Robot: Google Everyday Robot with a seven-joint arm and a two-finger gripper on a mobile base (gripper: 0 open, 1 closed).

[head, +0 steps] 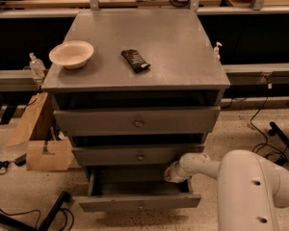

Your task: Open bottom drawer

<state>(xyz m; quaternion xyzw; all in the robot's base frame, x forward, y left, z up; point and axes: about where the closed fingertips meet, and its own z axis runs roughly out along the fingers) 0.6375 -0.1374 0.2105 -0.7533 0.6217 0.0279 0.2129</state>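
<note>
Grey bottom drawer (139,202) stands out. The hand (175,173) is over its right side, front panel below-left running left-right. Can't tell the hand's grip.

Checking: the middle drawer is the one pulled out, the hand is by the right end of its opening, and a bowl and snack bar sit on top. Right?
Not quite: the camera view shows the bottom drawer pulled out, not the middle drawer. The hand is by the right end of its opening, and the bowl and snack bar sit on the cabinet top.
</note>
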